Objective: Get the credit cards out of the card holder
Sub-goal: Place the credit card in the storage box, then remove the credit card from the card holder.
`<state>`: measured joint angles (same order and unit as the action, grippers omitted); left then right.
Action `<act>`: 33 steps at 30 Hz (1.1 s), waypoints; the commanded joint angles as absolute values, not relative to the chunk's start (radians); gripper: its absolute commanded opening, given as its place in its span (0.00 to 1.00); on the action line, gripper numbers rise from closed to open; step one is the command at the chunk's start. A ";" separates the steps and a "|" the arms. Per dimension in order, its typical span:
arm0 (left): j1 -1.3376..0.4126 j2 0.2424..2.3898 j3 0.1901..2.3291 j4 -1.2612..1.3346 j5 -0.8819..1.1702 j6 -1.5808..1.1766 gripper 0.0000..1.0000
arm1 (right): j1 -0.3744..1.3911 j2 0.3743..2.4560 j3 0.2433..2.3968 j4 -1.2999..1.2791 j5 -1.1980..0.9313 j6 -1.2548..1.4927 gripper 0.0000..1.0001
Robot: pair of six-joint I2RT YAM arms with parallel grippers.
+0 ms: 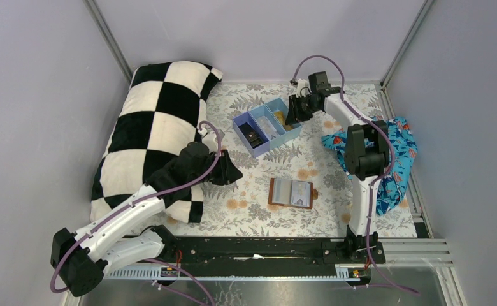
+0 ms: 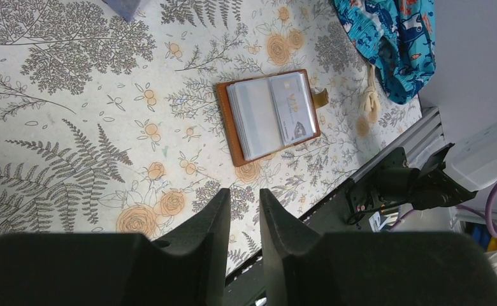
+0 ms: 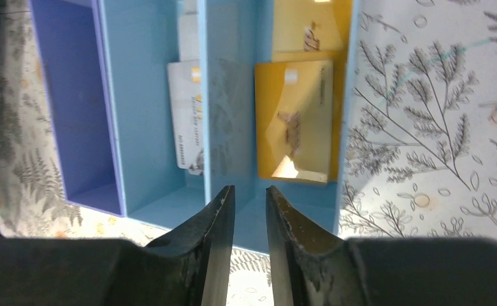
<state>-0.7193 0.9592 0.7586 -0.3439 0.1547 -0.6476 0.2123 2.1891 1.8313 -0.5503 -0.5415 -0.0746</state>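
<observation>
While the checkered pillow (image 1: 157,127) lies along the left side, the left gripper (image 2: 244,191) hovers beside it over the floral tablecloth (image 1: 259,210), its jaws parted by a narrow gap and holding nothing. Just right of it, the brown card holder (image 2: 271,115) lies open and flat, with a pale card (image 2: 292,108) showing in one clear sleeve. Farther back, the right gripper (image 3: 250,188) hangs over the blue 3-compartment tray (image 3: 109,95), jaws narrowly apart and empty. Below it are whitish cards (image 3: 185,121) in the middle compartment and 2 yellow-gold cards (image 3: 294,121) in the right one, and a blue patterned cloth (image 1: 399,153) is bunched at the far right.
</observation>
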 commanded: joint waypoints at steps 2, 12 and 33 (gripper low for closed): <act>-0.713 0.971 0.765 -0.285 0.190 -0.658 0.28 | 0.212 2.001 1.714 -0.384 -0.401 -0.015 0.32; -0.754 1.059 0.662 -0.005 0.342 -0.757 0.35 | 0.246 1.563 1.232 -0.174 -0.270 0.146 0.41; -0.940 1.657 0.848 0.303 0.383 -0.963 0.35 | 0.436 1.005 0.429 -0.120 -0.111 0.616 0.36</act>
